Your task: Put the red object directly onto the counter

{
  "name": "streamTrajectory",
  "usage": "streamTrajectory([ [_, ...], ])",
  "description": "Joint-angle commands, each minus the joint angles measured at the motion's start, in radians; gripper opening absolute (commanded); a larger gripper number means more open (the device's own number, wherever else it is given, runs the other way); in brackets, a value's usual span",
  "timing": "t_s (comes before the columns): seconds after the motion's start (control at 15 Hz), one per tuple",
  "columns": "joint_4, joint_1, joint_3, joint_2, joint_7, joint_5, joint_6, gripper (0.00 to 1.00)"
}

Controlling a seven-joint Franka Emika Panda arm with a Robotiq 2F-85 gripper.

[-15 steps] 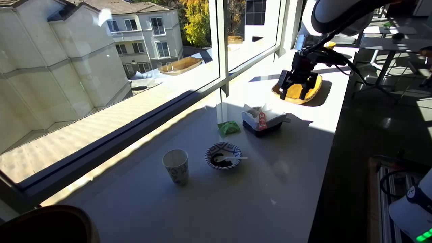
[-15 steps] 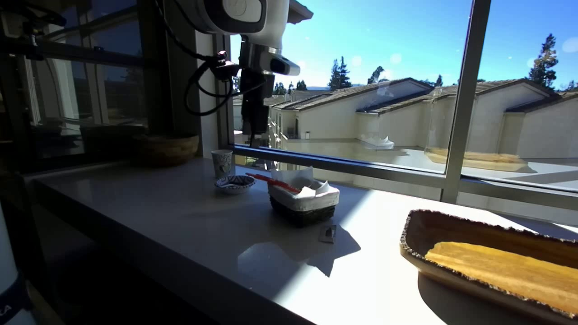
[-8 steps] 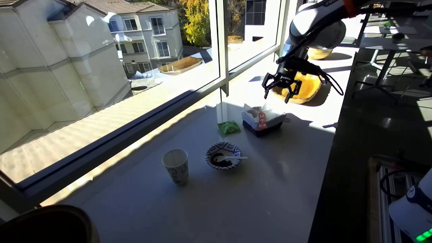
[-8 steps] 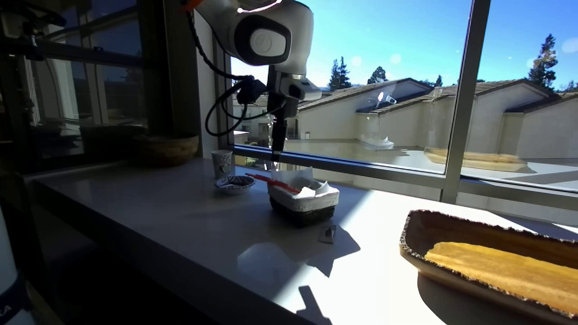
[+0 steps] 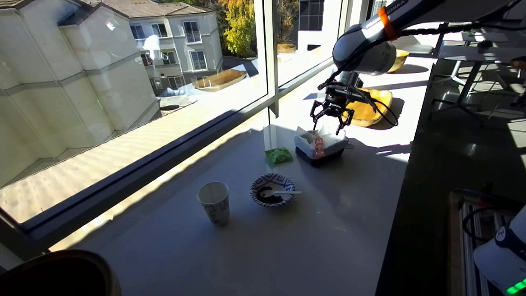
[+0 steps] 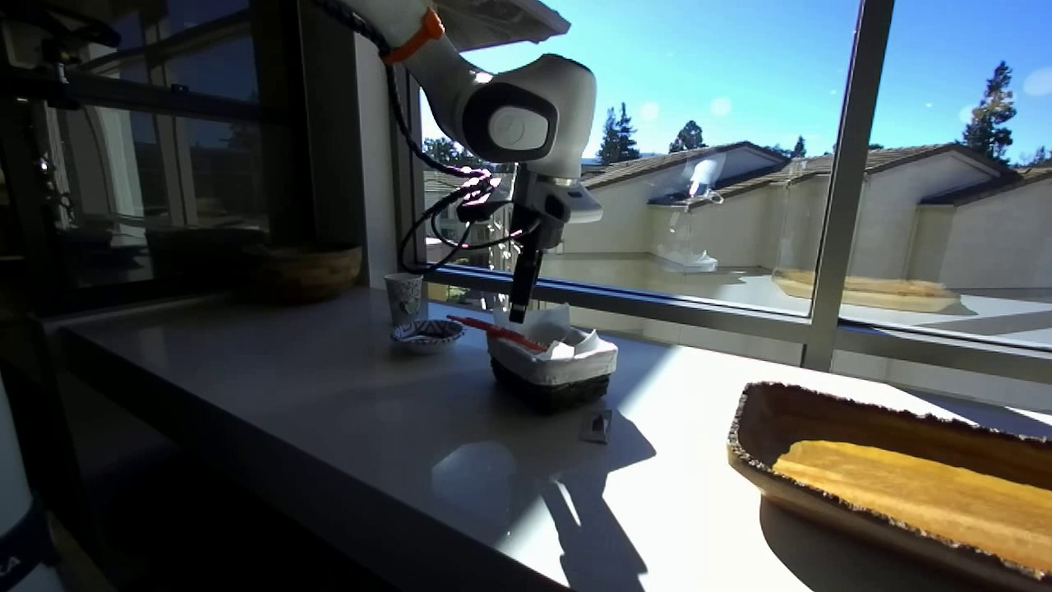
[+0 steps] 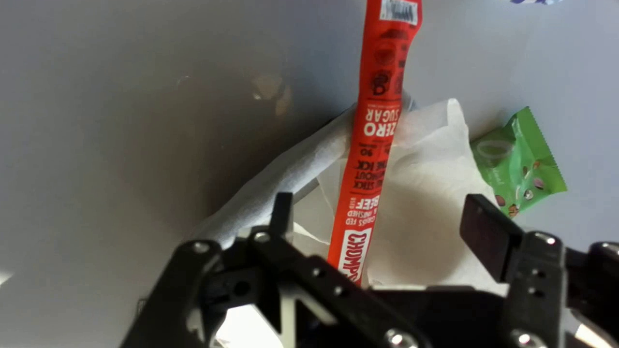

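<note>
Partly sunlit, the counter [image 5: 246, 255] bears a paper-lined basket [image 6: 546, 395]; a red Chomps beef stick [image 7: 370, 140] overhangs its rim, toward twelve o'clock in the wrist view, the gripper [image 5: 326, 130] spread wide above.

The red stick [image 7: 370, 154] overhangs a basket [image 6: 567, 393] — above the pale counter [image 5: 263, 246].
</note>
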Motion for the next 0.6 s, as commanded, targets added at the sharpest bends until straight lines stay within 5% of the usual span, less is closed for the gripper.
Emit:
streamTrajectory([
  [0.0, 0.049, 0.001, -0.005, 0.065, 0.018, 0.015, 0.002, 0.58],
  [0.13, 0.061, -0.001, -0.006, 0.087, 0.010, 0.017, 0.005, 0.48],
  [0.4, 0.078, 0.003, -0.008, 0.119, 0.016, 0.011, 0.004, 0.45],
  [0.47, 0.079, 0.004, -0.008, 0.126, 0.018, 0.006, 0.005, 0.36],
  [0.53, 0.082, 0.005, -0.009, 0.132, 0.020, 0.003, 0.002, 0.39],
])
